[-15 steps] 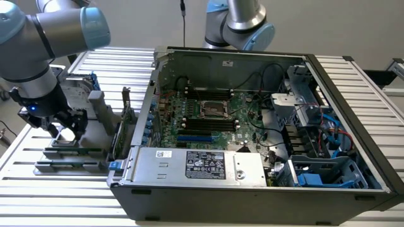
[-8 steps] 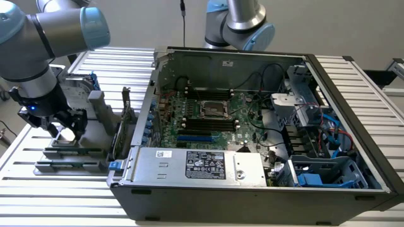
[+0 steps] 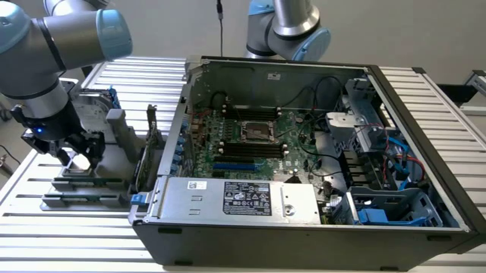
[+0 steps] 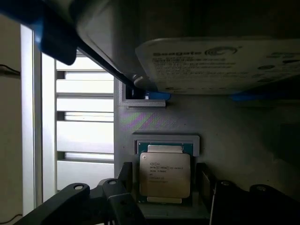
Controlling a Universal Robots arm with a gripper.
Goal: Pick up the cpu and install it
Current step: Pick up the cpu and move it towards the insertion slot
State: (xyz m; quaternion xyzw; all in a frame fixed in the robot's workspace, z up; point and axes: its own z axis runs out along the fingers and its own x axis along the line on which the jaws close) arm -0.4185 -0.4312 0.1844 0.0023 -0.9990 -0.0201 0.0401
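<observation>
The cpu, a small square chip with a silvery printed top and pale rim, lies flat in a recess of the grey holder. My gripper is open and low over it, one dark finger on each side of the chip, with small gaps showing. In the exterior view the gripper hangs over the holder at the exterior view's left, beside the open computer case. The bare processor socket sits in the middle of the motherboard inside the case.
A large silver hard drive with blue bracket stands in the holder just beyond the chip. Long narrow green sticks lie in slots at the holder's front. A second arm's base rises behind the case. Cables and drive cages fill the case's right side.
</observation>
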